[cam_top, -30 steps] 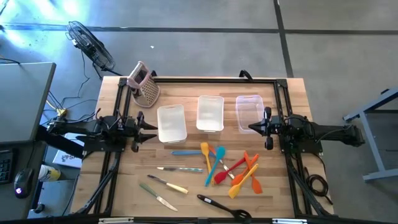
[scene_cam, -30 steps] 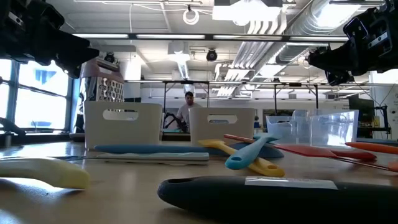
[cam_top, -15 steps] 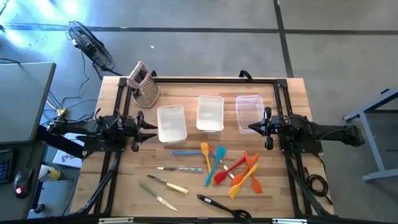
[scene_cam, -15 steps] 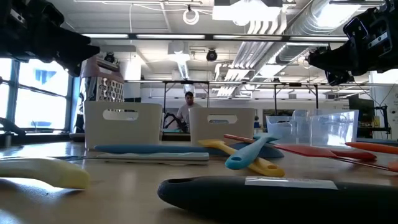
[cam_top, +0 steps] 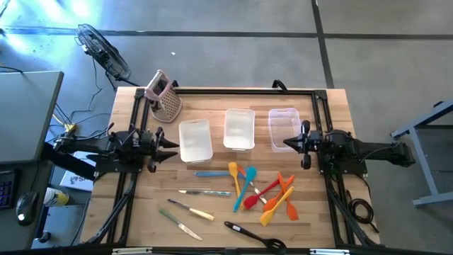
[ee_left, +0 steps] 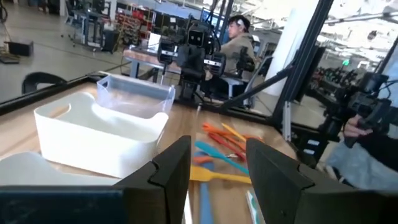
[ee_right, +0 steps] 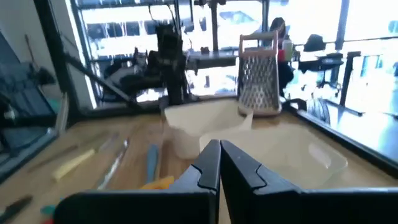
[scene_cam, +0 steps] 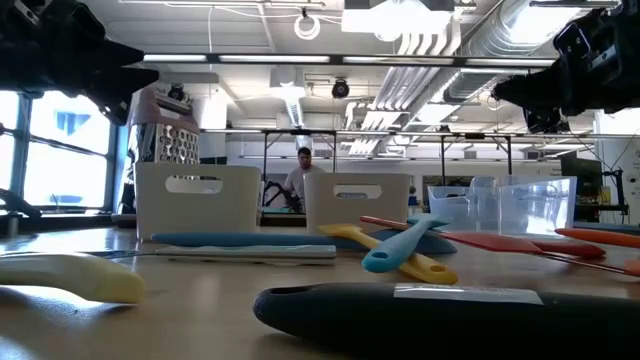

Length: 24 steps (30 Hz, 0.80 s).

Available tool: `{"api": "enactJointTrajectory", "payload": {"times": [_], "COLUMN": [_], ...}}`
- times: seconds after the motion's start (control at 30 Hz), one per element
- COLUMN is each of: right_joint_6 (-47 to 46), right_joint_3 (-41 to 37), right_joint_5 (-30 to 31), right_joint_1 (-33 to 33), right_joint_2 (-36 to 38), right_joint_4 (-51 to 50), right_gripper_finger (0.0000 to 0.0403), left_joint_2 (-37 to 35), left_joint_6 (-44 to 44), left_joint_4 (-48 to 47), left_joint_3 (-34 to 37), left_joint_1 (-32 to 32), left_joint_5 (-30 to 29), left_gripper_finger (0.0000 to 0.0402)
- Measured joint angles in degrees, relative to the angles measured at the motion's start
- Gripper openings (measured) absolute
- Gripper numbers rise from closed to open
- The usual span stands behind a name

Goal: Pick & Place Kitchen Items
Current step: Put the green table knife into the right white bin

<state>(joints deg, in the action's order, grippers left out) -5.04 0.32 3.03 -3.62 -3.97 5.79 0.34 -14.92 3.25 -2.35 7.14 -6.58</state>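
Several slim utensils lie flat on the wooden table near its front. There is a blue spatula (cam_top: 212, 173), a yellow one (cam_top: 236, 178), a light blue one (cam_top: 247, 188), a red one (cam_top: 259, 195) and orange ones (cam_top: 280, 202). There are also small knives (cam_top: 204, 192) (cam_top: 191, 209) and a black ladle (cam_top: 255, 236). My left gripper (cam_top: 172, 145) (ee_left: 217, 146) hovers open at the table's left, pointing at the bins. My right gripper (cam_top: 285, 144) (ee_right: 219, 146) hovers shut at the right, beside the clear bin. Both are empty and above the table.
Two white bins (cam_top: 195, 139) (cam_top: 239, 129) and a clear bin (cam_top: 283, 126) stand in a row across the table's middle. A metal box grater with a pink handle (cam_top: 165, 95) stands at the far left. A dark frame (cam_top: 241, 91) runs around the table. People show beyond the table (ee_left: 239, 46).
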Motion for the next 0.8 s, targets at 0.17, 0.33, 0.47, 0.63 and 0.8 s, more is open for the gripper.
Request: {"api": "enactJointTrajectory", "payload": {"times": [0.17,0.33,0.47,0.63,0.8], "right_joint_6": [-10.1,-9.9,-9.8,-8.1,-3.4], "right_joint_3": [0.0,0.0,0.0,0.0,0.0], "right_joint_5": [-1.7,-1.7,-1.7,-1.5,-0.6], "right_joint_1": [0.0,0.0,0.0,0.0,0.0], "right_joint_2": [0.0,0.0,0.0,0.0,-0.1], "right_joint_4": [0.8,0.7,0.8,0.4,-1.5], "right_gripper_finger": [0.0003,0.0003,0.0003,0.0003,0.0003], "left_joint_2": [0.0,0.0,0.0,0.0,0.0], "left_joint_6": [0.0,0.8,4.4,4.2,4.2], "left_joint_4": [0.0,-1.1,-0.6,-0.4,-0.2], "left_joint_3": [0.0,-0.1,-0.1,-0.2,-0.2], "left_joint_1": [0.0,0.0,0.0,0.0,0.0], "left_joint_5": [-6.3,-14.2,-18.9,-19.1,-15.6], "left_gripper_finger": [0.0152,0.0152,0.0152,0.0152,0.0152]}}
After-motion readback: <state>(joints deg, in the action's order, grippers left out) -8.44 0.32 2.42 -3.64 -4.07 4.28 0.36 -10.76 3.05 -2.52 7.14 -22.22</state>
